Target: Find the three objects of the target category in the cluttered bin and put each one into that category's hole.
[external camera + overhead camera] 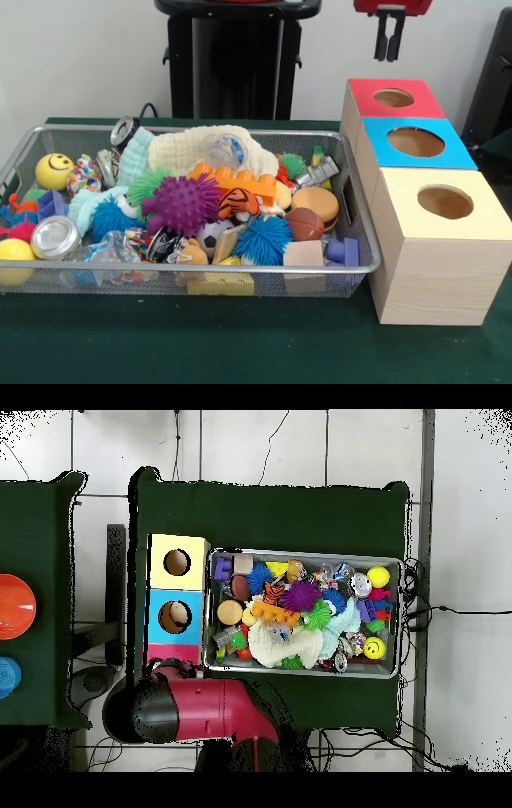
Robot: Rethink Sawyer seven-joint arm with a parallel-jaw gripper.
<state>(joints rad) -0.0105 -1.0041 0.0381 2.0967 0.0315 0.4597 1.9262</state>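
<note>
Hand [390, 46] high above red box [392, 100], fingers pressed together, empty; mesh bin [240, 286] crammed, touching boxes.

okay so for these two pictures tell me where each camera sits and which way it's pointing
Front view: sits low across the table, facing the wire bin, the three boxes and the pedestal; only the hand hangs in at the top, above the red-topped box.
Overhead view: sits above, looking straight down on the green table; the red arm fills the bottom edge.
Shared: the bin, boxes, purple spiky ball and yellow smiley ball.
</note>
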